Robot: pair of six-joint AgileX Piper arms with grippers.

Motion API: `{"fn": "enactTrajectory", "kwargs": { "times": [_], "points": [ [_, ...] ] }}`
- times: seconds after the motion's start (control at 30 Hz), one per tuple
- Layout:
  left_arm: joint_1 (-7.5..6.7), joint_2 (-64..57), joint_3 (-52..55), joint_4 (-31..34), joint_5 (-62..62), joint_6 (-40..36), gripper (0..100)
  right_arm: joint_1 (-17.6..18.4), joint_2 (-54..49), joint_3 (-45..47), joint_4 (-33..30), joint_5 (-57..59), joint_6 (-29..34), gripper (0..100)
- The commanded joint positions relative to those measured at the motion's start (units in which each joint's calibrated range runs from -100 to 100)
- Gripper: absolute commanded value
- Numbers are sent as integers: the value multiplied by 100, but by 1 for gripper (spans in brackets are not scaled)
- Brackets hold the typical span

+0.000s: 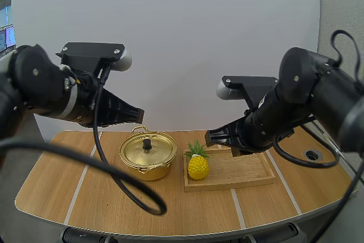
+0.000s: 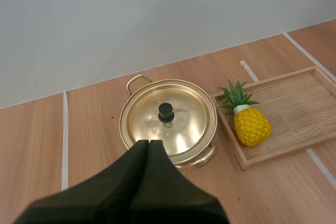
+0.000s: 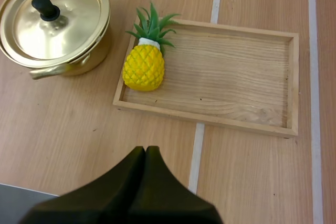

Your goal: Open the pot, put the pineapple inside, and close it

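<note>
The pot (image 1: pixel 148 156) sits in the middle of the table (image 1: pixel 85 197), and its lid (image 2: pixel 181 124) is on. The pineapple (image 1: pixel 198 167) is in the wooden tray (image 1: pixel 250 181), at the end just beside the pot, with its green leaves (image 3: pixel 152 22) on top. I cannot tell if it stands straight or leans.

The pot is shiny gold metal. I think it is thin and light, and smooth, so fingers could slip on it. The lid has a small black knob (image 2: pixel 166 112) right in the middle. That is the best place to pinch, from straight above. The pineapple looks like a small toy. I think it is light and a bit bumpy, which helps to hold it. It is round, so it may roll if it gets bumped. The fat yellow part is the place to grab, not the thin leaves.

My left gripper (image 1: pixel 139 116) hangs high over the table, above the pot and a little to its left, and it points down at the lid. Its two fingers are pressed together with nothing between them. My right gripper (image 1: pixel 209 138) hangs over the tray and points toward the pineapple. Its fingers are pressed together too and hold nothing. Both are well apart from the things. The left fingers must spread before they go down to the knob
</note>
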Motion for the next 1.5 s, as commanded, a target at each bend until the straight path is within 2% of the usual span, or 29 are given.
{"fn": "enactTrajectory", "kwargs": {
  "times": [0.0, 0.07, 0.1, 0.13, 0.23, 0.33, 0.37, 0.43, 0.47, 0.7, 1.03, 1.23, 1.47],
  "points": [
    [10, 221, 21, -128, -129, 26, 4, -27, 86, -33, 11, 0, -64, 0],
    [10, 299, 21, -128, -129, 26, 14, -27, 79, -33, 11, 0, -64, 0],
    [10, 312, 21, -128, -129, 26, 21, -27, 79, -33, 11, 0, -64, 4],
    [10, 338, 21, -128, -129, 26, 28, -27, 65, -33, 11, 0, -64, 13],
    [10, 355, 21, -128, -134, 33, 57, -27, 65, -33, 21, -33, -64, 47],
    [10, 355, 21, -128, -133, 268, 95, -27, 65, -33, 21, -269, -64, 74],
    [10, 355, 21, -128, -118, 358, 100, -27, 65, -33, 21, -369, -64, 80],
    [10, 355, 21, -128, -58, 521, 100, -27, 65, -33, 21, -530, -64, 96],
    [10, 355, 21, -128, -17, 619, 100, -27, 65, -33, 21, -561, -64, 100],
    [10, 355, 21, -128, 228, 914, 100, -27, 65, -33, 21, -879, -14, 100],
    [10, 355, 21, -186, -230, 1163, 100, -27, 65, -33, 21, -2037, 8, 100],
    [10, 429, 21, -571, -379, 1562, 100, -27, 65, -33, 21, -2138, 8, 100],
    [10, 1235, 31, -978, -831, 2135, 100, -27, 65, -33, 21, -2138, 8, 100]
  ]
}}
